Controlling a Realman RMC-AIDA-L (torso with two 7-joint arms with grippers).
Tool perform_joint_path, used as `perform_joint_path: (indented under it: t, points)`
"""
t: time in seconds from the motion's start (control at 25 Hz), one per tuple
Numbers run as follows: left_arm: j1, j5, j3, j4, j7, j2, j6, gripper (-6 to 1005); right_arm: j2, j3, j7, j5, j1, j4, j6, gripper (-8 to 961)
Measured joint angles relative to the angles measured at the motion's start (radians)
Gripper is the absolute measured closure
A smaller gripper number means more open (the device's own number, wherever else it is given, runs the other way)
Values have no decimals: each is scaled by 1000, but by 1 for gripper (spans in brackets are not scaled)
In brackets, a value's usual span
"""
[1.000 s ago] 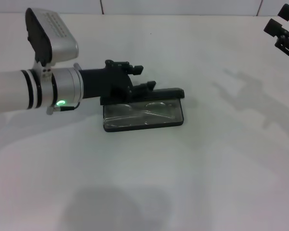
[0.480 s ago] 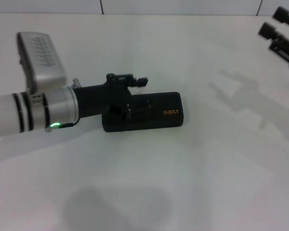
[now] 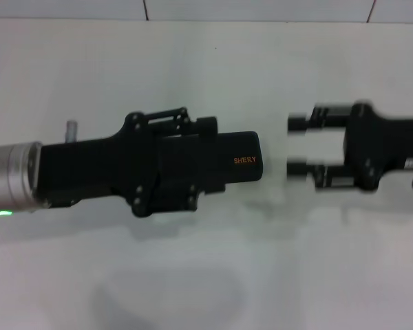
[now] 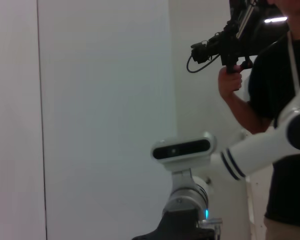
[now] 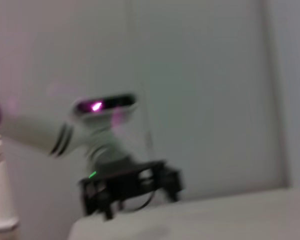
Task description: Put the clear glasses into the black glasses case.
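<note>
Left gripper (image 3: 179, 161) clamps the shut black glasses case (image 3: 237, 161); right gripper (image 3: 297, 146), jaws apart, nears.

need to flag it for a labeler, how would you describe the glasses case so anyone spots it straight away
On the white table, look near the middle, between the two black arms. The black glasses case is the flat, shut rectangle with rounded corners, partly under the left gripper. Unlike the grippers, it carries small orange SHERY lettering.
</note>
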Motion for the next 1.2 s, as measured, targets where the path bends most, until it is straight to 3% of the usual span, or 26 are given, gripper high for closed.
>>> perform_joint_path:
  t: [0.08,0.2,0.48,1.2]
  points:
    - [18,12,0,9,-6,2,1,436,15,0,1,-56,5,-14,-14,417]
    - [34,18,-1,12,1,-2,1,355,39,-4,-6,-109,6,-38,-18,345]
    - [34,38,-3,13,-2,-5,4,216,43,-3,-20,-107,4,-45,-21,63]
    - [41,38,-5,21,6,3,6,201,46,-2,-38,-75,-3,-41,-16,63]
